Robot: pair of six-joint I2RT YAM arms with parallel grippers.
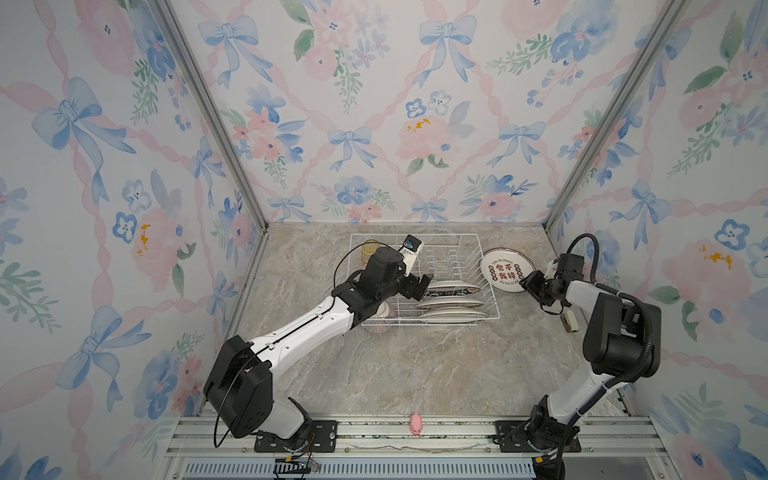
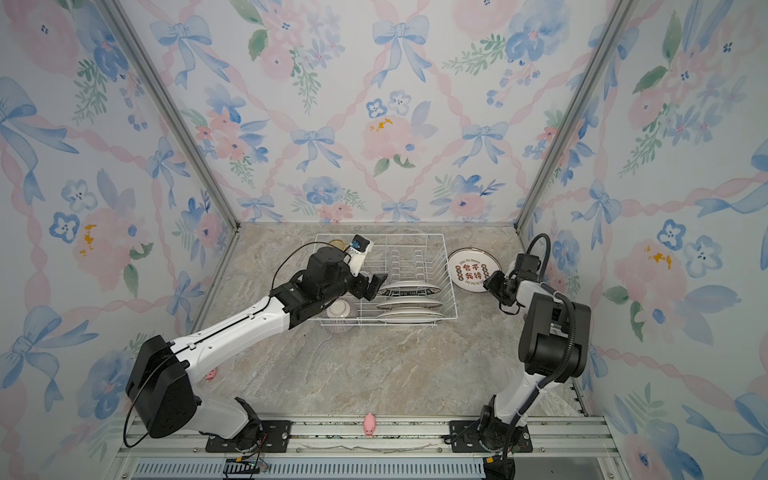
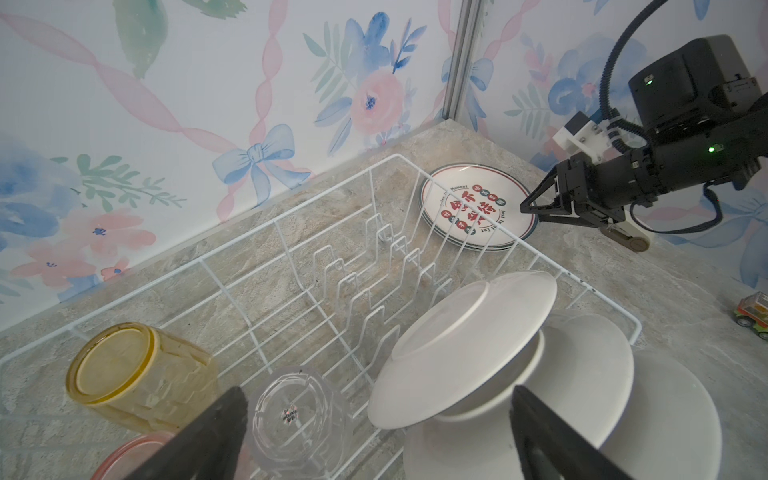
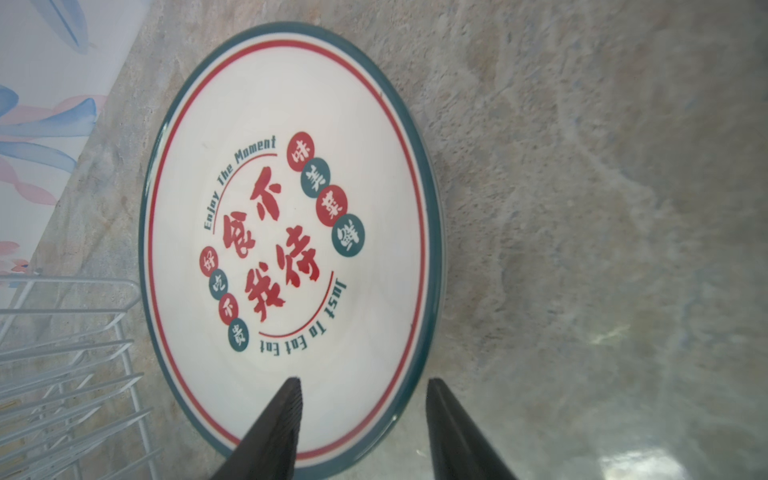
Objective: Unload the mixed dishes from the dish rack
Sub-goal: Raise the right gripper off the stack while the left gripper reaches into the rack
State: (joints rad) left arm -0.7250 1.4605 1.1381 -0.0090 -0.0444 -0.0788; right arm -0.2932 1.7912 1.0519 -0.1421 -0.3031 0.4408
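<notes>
Both top views: one lettered plate (image 1: 505,271) lies flat near the tabletop's far right corner, just beside the dish rack (image 1: 415,235). Three white plates (image 1: 451,301), tumblers (image 1: 370,249) and a bowl (image 2: 338,311) are left inside.

Left wrist view: my left claw (image 3: 378,392) reaches over the rack, wide open and empty.

Right wrist view: my right claw (image 4: 365,380) is open astride the lettered plate's rim, gripping nothing.

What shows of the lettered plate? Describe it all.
The lettered plate is round, glossy white, ceramic-looking, with a dark green rim, a red ring, red characters and English mottoes. It lies face up, right of the dish rack, seemingly atop a second plate on the table. The open right gripper hovers at its rim.
</notes>
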